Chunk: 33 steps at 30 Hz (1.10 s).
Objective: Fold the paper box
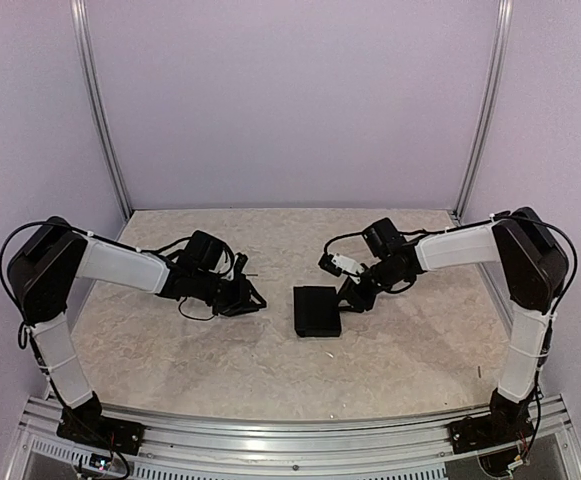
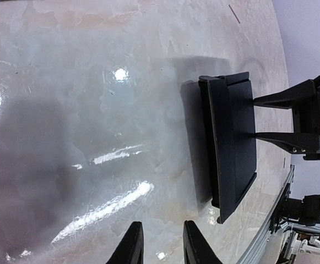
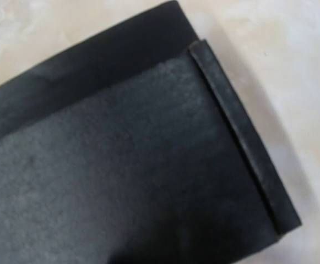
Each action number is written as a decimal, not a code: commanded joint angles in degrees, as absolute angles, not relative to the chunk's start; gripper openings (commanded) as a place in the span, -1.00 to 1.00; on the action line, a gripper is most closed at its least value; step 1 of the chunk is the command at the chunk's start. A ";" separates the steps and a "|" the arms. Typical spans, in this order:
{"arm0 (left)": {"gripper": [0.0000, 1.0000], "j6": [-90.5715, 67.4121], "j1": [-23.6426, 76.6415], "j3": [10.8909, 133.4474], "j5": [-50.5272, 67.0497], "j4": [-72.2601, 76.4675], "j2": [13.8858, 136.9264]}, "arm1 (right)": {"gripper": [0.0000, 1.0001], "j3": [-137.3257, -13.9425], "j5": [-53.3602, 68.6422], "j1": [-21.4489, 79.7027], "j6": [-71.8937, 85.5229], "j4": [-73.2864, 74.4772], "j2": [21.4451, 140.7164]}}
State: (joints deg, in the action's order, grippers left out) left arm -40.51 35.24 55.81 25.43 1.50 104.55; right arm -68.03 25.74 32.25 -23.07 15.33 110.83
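Note:
The paper box (image 1: 316, 311) is a slim matte black rectangular box lying flat on the table's middle. In the left wrist view the box (image 2: 231, 148) lies ahead to the right. My right gripper (image 1: 350, 298) is at the box's right edge. The left wrist view shows this right gripper (image 2: 256, 117) with its two fingers (image 2: 275, 99) spread apart, tips on the box's top. The right wrist view is filled by the box (image 3: 121, 165), with a folded edge strip; its own fingers are hidden. My left gripper (image 1: 247, 297) sits left of the box, apart from it, slightly open and empty (image 2: 162, 245).
The marbled tabletop (image 1: 200, 350) is glossy, with light glare in the left wrist view (image 2: 115, 203). An aluminium rail (image 1: 290, 425) runs along the near edge. Pale walls and metal posts (image 1: 100, 110) enclose the back and sides.

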 commanded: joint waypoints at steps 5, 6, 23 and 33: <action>-0.49 -42.83 37.44 58.60 25.44 8.91 114.75 | -0.21 -64.18 25.18 29.01 -23.89 20.57 110.20; -0.49 -43.23 37.71 58.74 25.74 10.28 115.63 | -0.21 -63.95 26.19 28.48 -23.83 20.79 109.88; -0.50 -40.91 40.39 61.45 23.61 8.70 117.44 | -0.23 -62.67 35.44 24.10 -25.16 19.14 101.19; -0.51 -41.38 40.69 60.98 23.28 7.69 116.83 | -0.52 -69.22 38.23 27.28 -26.19 21.49 109.43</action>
